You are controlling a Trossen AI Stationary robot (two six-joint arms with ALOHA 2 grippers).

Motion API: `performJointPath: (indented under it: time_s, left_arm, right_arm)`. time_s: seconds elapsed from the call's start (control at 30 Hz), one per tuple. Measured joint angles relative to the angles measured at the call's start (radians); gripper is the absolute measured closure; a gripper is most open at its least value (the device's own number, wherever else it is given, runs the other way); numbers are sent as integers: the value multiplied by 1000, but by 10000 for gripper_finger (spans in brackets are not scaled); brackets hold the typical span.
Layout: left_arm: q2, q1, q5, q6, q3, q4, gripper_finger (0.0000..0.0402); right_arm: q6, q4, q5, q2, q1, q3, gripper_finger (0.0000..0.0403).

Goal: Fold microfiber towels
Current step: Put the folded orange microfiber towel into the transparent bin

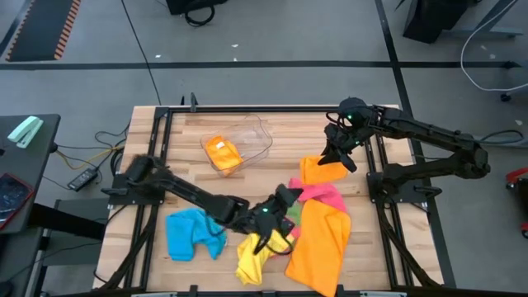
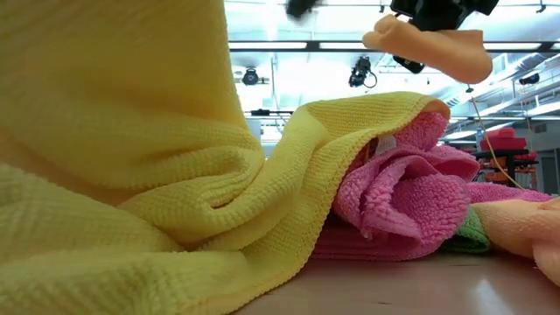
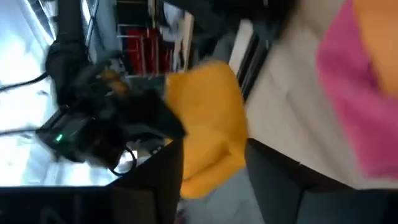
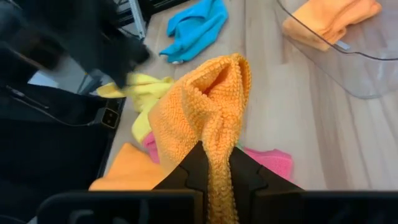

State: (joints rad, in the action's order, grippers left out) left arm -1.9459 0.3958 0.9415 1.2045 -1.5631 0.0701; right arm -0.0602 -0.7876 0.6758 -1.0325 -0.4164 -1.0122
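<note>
My right gripper [image 4: 217, 177] is shut on a bunched orange towel [image 1: 323, 170] and holds it up over the table's far right part. On the table lie a pink towel [image 1: 328, 198], a bigger orange towel [image 1: 318, 243], a yellow towel [image 1: 254, 257], a blue towel [image 1: 194, 233] and a bit of green cloth [image 1: 289, 217]. The yellow towel [image 2: 175, 192] lies partly over the pink one [image 2: 402, 197]. My left gripper [image 1: 289, 200] stands open just left of the pink towel, pointing toward the right gripper, with nothing between its fingers [image 3: 168, 186]. My right gripper pinches a bunched fold of the orange towel [image 4: 219, 146] between its two fingers [image 4: 193, 169], coming slanting down from the table's far right. The bunch sticks out past the fingertips. In the low view the towel [image 2: 437, 45] hangs clear of the table.
A clear plastic tub [image 1: 252, 132] with a folded orange towel [image 1: 223, 153] inside stands at the far middle. Black frame rails [image 1: 161, 132] run along the table's edges. Bare wood shows between the tub and the cloth pile.
</note>
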Motion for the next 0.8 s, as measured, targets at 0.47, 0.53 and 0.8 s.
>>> performJointPath:
  time_s: [0.47, 0.53, 0.8]
  left_arm:
    - [172, -57, -183, -733, 0, -679, 271]
    - [173, -55, -182, -775, 0, -727, 273]
    - [173, -58, -222, -945, 0, -918, 274]
  right_arm:
    - [75, 179, -104, -67, 8, 0, 364]
    - [83, 217, -122, -96, 9, 0, 364]
    - [65, 294, -132, -216, 9, 0, 364]
